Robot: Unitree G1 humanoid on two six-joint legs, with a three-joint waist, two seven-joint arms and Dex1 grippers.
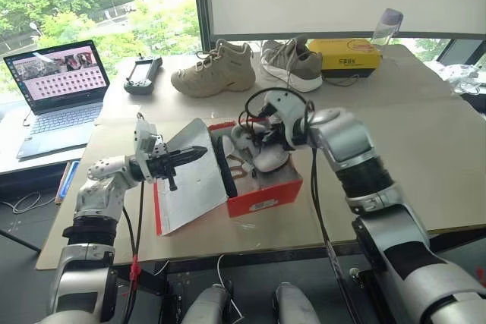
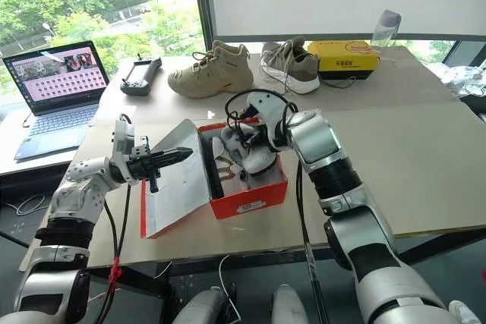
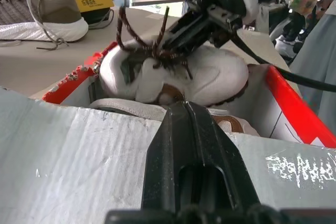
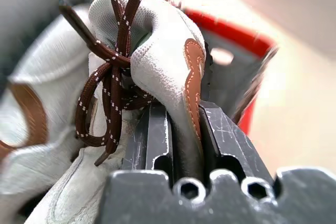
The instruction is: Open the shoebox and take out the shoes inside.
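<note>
Red cardboard marks your target: the shoebox (image 1: 262,191) sits open near the front edge of the worktop (image 1: 425,157), its lid (image 1: 190,180) thrown back to the robot's left with the white inside showing. Your left hand (image 1: 199,152) points level and toward the right, its two black fingers pressed together, the tips resting over the inner face of the lid. Your right arm reaches in from the right, its wrist bent so that the right hand (image 4: 176,129) angles down into the box. That hand pinches the side wall of one whitish shoe (image 4: 168,61) beside its brown laces (image 4: 113,77), the shoe tilted up above the other shoe (image 3: 157,109) lying in the box.
</note>
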